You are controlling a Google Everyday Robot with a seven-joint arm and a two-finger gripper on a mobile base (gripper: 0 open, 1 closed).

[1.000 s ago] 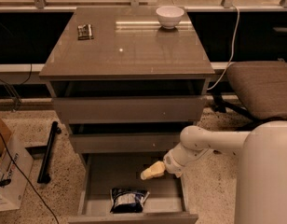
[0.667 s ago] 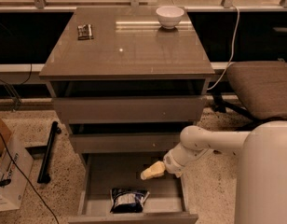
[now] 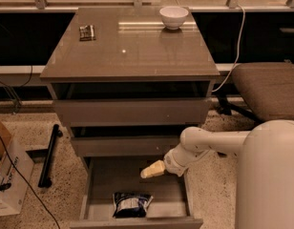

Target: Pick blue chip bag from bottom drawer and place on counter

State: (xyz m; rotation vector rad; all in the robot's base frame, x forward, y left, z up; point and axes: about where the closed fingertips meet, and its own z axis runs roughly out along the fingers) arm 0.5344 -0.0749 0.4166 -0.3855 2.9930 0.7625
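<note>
The blue chip bag (image 3: 131, 203) lies crumpled at the front of the open bottom drawer (image 3: 97, 194), near its front wall. My gripper (image 3: 150, 171) hangs over the drawer's middle right, above and a little behind the bag, not touching it. Its cream tip points left. The white arm (image 3: 211, 142) reaches in from the right. The counter (image 3: 137, 51) is the glossy grey-brown top of the cabinet, above the two shallower drawers.
A white bowl (image 3: 173, 17) stands at the counter's back right and a small dark flat packet (image 3: 87, 32) at its back left. A brown padded seat (image 3: 268, 87) is to the right. A cardboard box (image 3: 6, 175) and a black bar (image 3: 48, 154) lie on the floor at left.
</note>
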